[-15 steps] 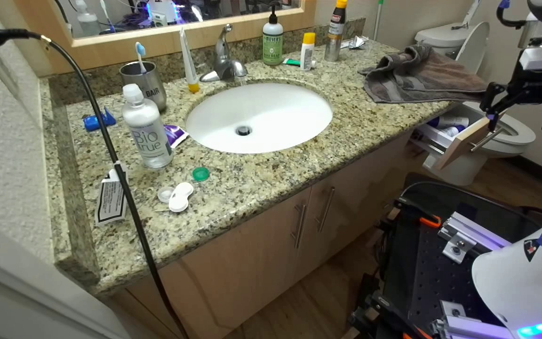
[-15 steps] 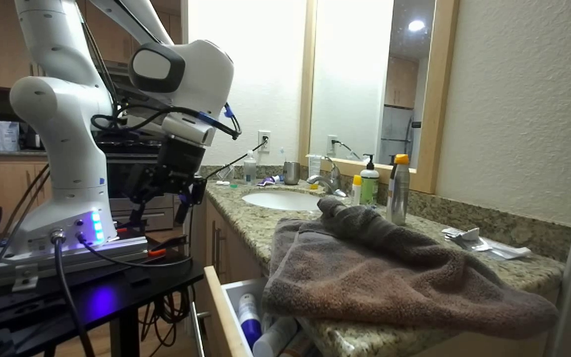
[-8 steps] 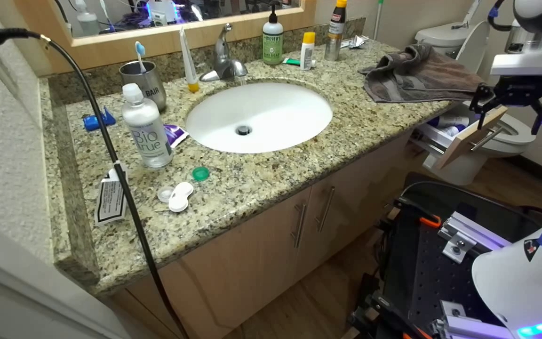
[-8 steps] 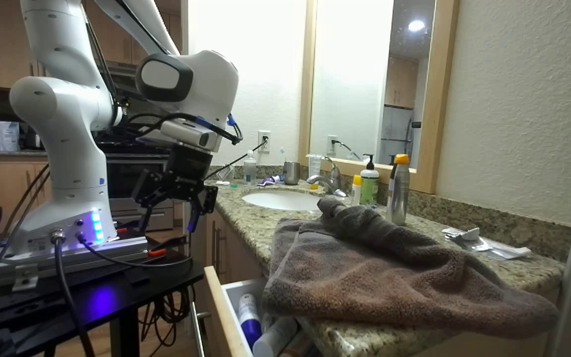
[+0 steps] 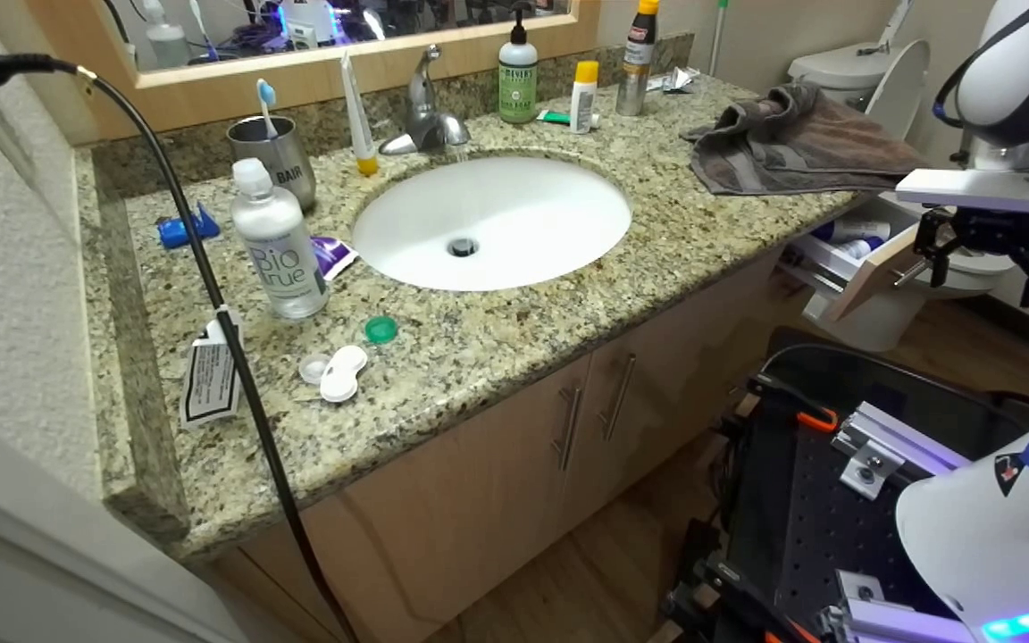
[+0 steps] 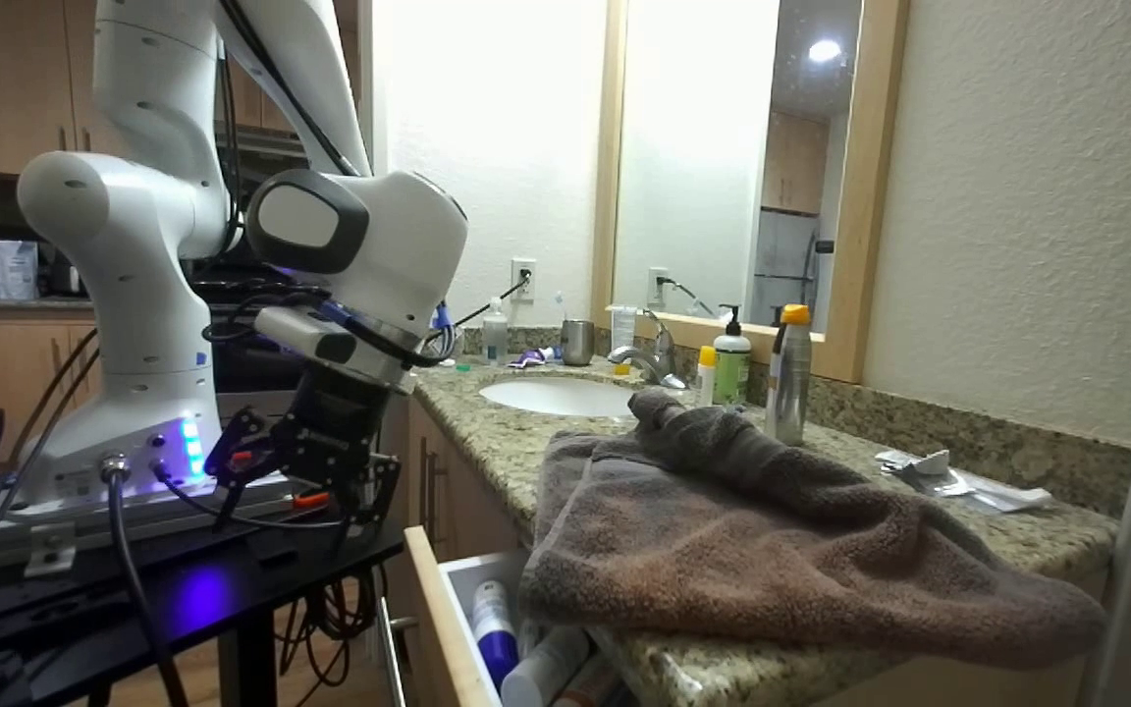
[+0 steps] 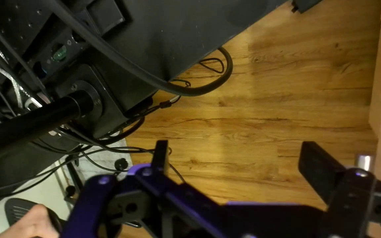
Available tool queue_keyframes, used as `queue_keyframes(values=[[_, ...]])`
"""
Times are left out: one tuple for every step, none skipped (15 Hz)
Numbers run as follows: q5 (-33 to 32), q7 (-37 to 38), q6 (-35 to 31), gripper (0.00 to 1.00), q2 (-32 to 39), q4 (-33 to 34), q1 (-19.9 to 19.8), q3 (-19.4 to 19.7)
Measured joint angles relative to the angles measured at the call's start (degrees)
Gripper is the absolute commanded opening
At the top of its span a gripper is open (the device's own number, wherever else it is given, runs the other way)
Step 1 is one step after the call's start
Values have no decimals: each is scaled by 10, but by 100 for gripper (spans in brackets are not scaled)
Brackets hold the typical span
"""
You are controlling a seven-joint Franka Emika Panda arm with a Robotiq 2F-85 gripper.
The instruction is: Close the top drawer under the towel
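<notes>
Top drawer (image 6: 446,619) was out, partly below the towel (image 6: 772,560). Gripper (image 7: 238,158) hung outside its front, jaws apart, nothing held. Risks: off-centre shove could rack it; low contact could snag the handle (image 6: 390,648); towel overhang could jam it.

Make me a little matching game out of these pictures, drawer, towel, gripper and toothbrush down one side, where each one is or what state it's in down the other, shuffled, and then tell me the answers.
Column one
1. Drawer
2. Towel
3. Gripper
4. Toothbrush

Column two
a. jaws apart, nothing between them
b. standing in the cup
c. lying on the counter
d. pulled out

Right pairs: 1-d, 2-c, 3-a, 4-b.
</notes>
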State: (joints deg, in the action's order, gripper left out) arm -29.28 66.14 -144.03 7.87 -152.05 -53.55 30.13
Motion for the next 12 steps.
queue_keyframes(values=[[1,29,-4,100,17,10,3,9],[7,53,-8,100,31,19,7,17],[22,58,-9,100,43,26,12,20],[53,32,-9,100,51,30,15,19],[80,3,-9,100,54,32,18,16],[90,-8,-9,100,54,32,19,16],[92,-9,-9,100,54,32,25,20],[92,-9,-11,100,54,32,33,28],[92,-8,-23,100,54,31,42,35],[102,-4,-39,100,54,30,50,40],[119,-2,-55,100,55,29,58,41],[137,-1,-69,100,57,28,67,41]])
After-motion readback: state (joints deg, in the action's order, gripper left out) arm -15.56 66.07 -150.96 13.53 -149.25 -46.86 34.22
